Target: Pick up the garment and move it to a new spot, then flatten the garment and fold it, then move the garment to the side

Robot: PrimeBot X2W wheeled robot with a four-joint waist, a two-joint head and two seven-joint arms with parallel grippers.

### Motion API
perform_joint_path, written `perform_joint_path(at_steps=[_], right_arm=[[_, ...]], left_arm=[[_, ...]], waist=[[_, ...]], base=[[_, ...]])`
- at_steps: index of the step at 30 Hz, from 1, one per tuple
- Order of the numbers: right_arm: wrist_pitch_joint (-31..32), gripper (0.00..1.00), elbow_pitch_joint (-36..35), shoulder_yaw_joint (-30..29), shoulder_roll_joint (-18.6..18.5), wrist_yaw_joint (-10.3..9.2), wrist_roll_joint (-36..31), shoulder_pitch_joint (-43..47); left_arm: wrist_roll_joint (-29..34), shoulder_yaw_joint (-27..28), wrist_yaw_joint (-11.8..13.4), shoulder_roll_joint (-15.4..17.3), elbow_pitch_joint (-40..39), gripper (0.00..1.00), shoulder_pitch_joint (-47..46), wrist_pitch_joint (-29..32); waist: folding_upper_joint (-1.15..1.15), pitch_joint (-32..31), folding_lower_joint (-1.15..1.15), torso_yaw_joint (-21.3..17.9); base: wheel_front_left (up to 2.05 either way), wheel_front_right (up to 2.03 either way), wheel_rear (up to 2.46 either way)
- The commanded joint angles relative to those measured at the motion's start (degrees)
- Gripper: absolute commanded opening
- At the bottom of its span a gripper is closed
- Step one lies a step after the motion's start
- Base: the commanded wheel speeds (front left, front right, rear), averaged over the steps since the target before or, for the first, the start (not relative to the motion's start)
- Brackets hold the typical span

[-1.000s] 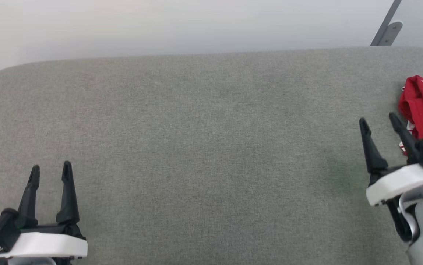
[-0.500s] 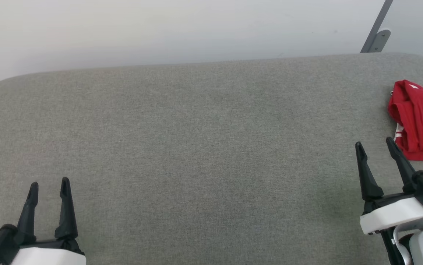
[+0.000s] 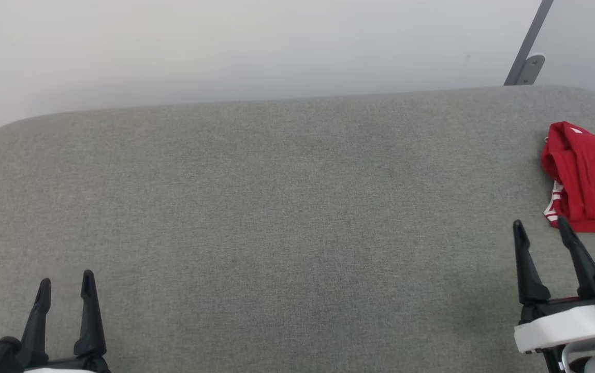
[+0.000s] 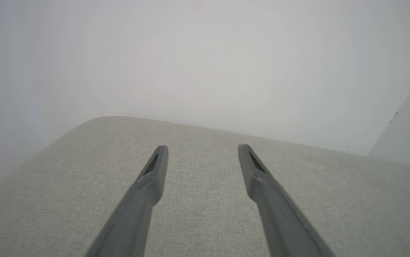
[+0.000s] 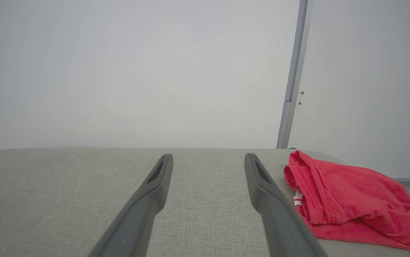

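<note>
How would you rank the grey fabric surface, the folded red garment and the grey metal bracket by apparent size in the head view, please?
1. The grey fabric surface, nearly the whole width.
2. The folded red garment, cut off by the right edge.
3. The grey metal bracket, also farthest from the camera.

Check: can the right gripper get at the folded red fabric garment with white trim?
Probably yes: the open right gripper sits just short of the garment, nothing but bare grey upholstery between.
</note>
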Motion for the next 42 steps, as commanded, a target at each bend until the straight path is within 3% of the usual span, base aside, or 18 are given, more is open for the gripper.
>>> perform_joint_path(at_steps=[1, 19, 20, 23, 42], right_arm=[[-0.23, 1.00, -0.56, -0.13, 0.43, -0.02, -0.20, 0.62], [-0.23, 1.00, -1.35, -0.26, 0.51, -0.02, -0.84, 2.11], [0.01, 0.00, -1.09, -0.42, 0.65, 0.00, -0.70, 1.61], [0.16, 0.00, 0.38, -0.41, 1.29, 0.00, -0.42, 2.32], [5.44, 0.00, 1.91, -1.21, 2.81, 0.00, 19.28, 0.44]], left_arm=[[0.32, 0.24, -0.18, -0.24, -0.13, 1.00, 0.91, -0.26], [1.14, 1.16, -0.18, -1.49, -0.54, 1.00, 1.36, -0.26], [0.60, 1.09, 0.00, -1.50, -0.33, 0.00, 0.79, 0.01], [0.10, 0.79, 0.00, -2.10, 1.33, 0.00, 0.78, 0.21], [-17.62, 0.18, -0.05, -2.97, 3.94, 0.00, -2.96, 5.46]], waist=[[0.00, -0.11, 0.00, 0.05], [0.00, -0.88, 0.00, 0.40], [0.00, -0.89, 0.00, 0.40], [0.00, -0.91, 0.00, 0.41], [0.00, -1.17, 0.00, 0.75]], base=[[0.00, 0.00, 0.00], [0.00, 0.00, 0.00], [0.00, 0.00, 0.00], [0.00, 0.00, 0.00], [0.00, 0.00, 0.00]])
